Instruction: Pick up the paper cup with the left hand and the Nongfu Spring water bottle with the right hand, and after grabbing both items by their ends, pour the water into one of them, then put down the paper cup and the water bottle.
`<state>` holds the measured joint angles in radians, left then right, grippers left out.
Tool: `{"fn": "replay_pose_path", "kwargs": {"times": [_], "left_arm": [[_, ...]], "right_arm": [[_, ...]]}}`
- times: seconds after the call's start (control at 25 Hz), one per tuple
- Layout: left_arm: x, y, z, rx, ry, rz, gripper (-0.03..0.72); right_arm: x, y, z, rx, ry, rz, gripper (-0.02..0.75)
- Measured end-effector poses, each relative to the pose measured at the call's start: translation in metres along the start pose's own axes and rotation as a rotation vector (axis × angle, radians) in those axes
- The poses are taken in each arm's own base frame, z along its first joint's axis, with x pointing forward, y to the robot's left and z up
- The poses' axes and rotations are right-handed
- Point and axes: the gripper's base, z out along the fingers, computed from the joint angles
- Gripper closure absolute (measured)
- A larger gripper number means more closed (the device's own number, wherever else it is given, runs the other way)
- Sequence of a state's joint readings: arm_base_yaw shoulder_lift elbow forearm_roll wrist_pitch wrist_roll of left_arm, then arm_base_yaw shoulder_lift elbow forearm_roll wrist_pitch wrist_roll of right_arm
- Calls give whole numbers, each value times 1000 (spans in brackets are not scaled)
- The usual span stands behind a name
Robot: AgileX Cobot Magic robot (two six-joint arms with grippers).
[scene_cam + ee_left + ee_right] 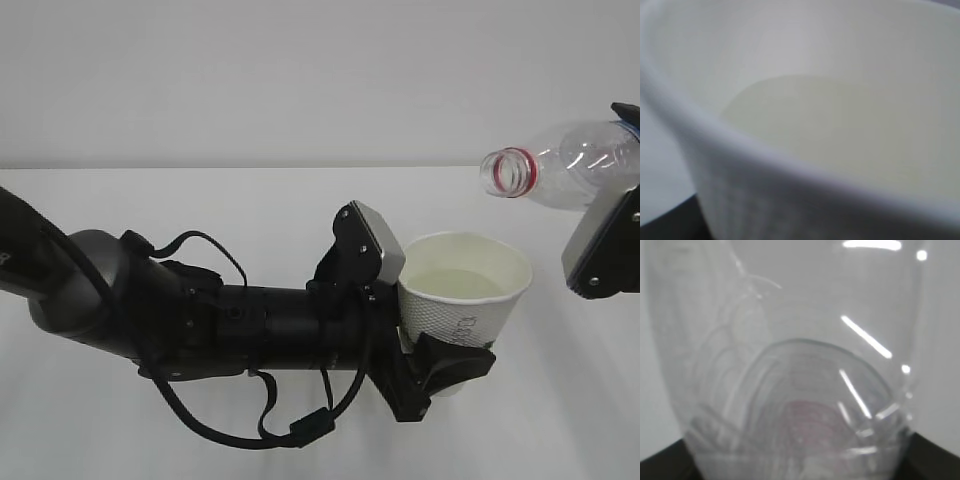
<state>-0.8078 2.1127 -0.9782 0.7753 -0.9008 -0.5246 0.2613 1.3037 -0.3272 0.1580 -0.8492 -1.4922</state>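
Water [458,284] fills the lower part of the paper cup [462,305], showing as a pale, level surface below the rolled rim; the left wrist view shows the same liquid surface [805,120] inside the cup's white wall [790,200], close and out of focus. The cup stands upright, raised off the white table [250,210], at centre-right of the exterior view. Dark printing is visible on its outer side, partly covered by the gripper.

The left hand [440,365] grips the cup around its lower half, with black fingers pressed against the wall from both sides. Its grey square plate [380,240] sits just left of the cup rim. The thick black arm [200,315] extends left from it, with black cables [250,425] looping beneath.

The Nongfu Spring water bottle [565,165] lies nearly horizontal above and to the right of the cup, apart from it, its open mouth and red neck ring [510,172] facing left. No water is visible in the clear shoulder section. The right hand [610,245] holds the bottle at the frame's right edge; only its grey flat plate and black body show. The right wrist view shows the ribbed clear body [800,390] filling the frame between the dark jaw edges.
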Motion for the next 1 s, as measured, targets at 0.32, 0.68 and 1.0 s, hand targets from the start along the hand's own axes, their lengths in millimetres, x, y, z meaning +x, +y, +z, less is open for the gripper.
{"fn": "replay_pose_path", "kwargs": {"times": [0.32,0.68,1.0], "left_arm": [[1,1,0,-9,6,-4,196],[0,1,0,-11,5,-5,196],[0,3,0,-29,-5,-22,196]], "right_arm": [[3,-1,0,11,34,100,244],[6,-5,0,61,61,251,244],[10,-5,0,75,97,415,244]]}}
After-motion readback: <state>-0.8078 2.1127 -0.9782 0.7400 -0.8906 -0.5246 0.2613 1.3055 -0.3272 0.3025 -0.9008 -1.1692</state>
